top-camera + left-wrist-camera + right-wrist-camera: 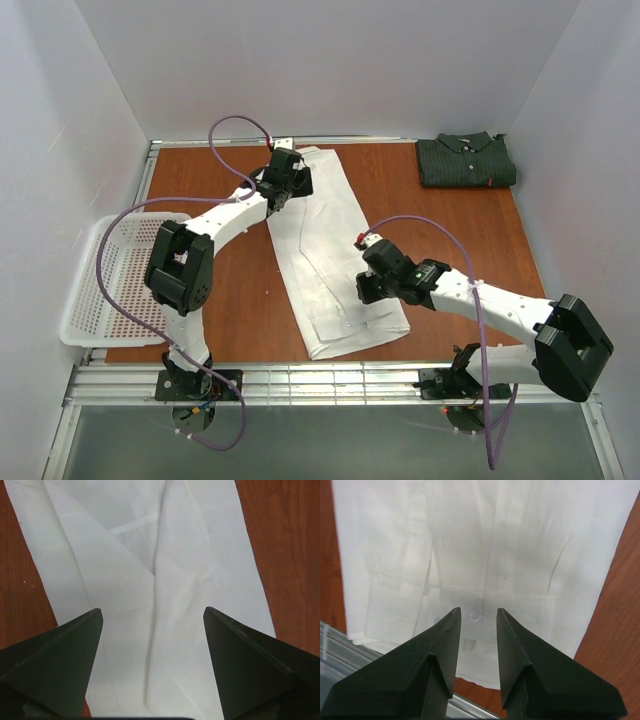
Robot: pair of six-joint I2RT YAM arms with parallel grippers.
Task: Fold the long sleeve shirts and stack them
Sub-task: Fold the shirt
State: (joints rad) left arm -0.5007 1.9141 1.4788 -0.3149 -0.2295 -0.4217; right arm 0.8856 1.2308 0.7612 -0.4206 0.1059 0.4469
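Length is what your next move turns on: the white shirt (320, 250) lies flat on the table (230, 300) as one long narrow strip. Its long axis runs from the far middle of the board down to the near edge, slanting toward your right as it comes nearer.

Your left gripper (152, 610) hangs over the far end of that strip. Its jaws are spread wide, with nothing between them and only cloth below. Your right gripper (478, 610) sits over the near end. Its jaws are parted by a narrow gap and pinch nothing. A small button shows through that gap, and the shirt's near edge lies just beyond the fingertips, close to the table's rim.

So each arm has one end of the strip. The left arm is nearer the far end and the right arm is nearer the near end. The cloth stretches away from each tool toward the other.

In my judgement you next need a fold across the strip, with one end carried along that slanted line onto the rest. Follow the slant, not the table's edge, or the halves will not line up.

The dark striped shirt (466, 160) lies folded at the far right corner, well apart from the white one, and looks like the stack's base
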